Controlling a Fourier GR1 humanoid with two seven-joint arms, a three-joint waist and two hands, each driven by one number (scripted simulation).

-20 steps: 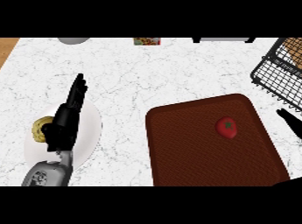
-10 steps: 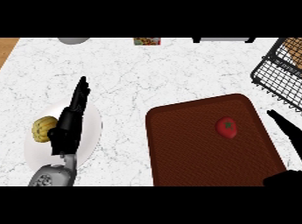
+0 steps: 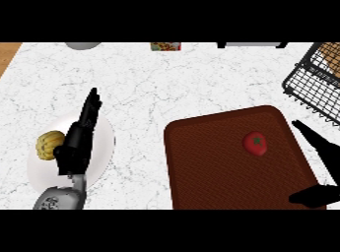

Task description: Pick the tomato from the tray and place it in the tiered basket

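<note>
The tomato lies on the brown tray at the lower right of the frame, near its right edge. The right hand hovers just right of it, fingers straight, thumb spread. The wire basket sits at the upper right. The left hand, fingers straight, rests over a white plate at lower left.

steep head view over counter

White marble counter carries a brown tray just left of the right hand's fingers, a white plate beneath the left hand's fingers, a wire basket beyond the right fingertips.
</note>
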